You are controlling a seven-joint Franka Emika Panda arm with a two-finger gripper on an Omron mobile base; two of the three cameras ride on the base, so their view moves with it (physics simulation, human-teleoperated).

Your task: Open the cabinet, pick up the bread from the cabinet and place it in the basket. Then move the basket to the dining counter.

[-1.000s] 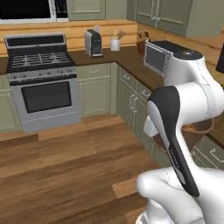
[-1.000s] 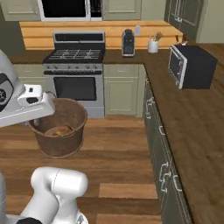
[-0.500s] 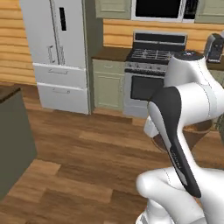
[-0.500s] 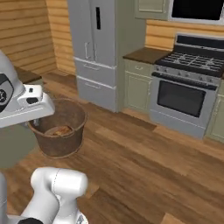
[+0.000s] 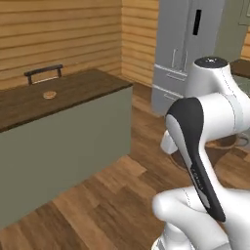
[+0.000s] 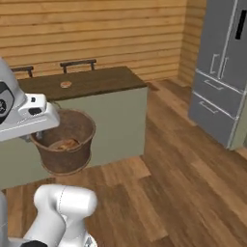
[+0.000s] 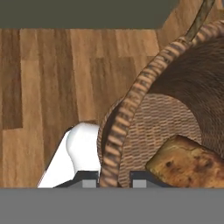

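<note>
Up close, the hand view shows the end effector [image 7: 114, 183] pinching the woven rim of the basket [image 7: 175, 109], with the bread [image 7: 192, 164] lying inside it; the right base view shows that basket [image 6: 65, 144] hanging above the wood floor, just in front of the dining desk [image 6: 96, 82]. The arm is folded close to the base, its hand level at the basket's rim. Compared with half a second ago, the base has turned, so the stove has gone from view and the dining desk has come in.
</note>
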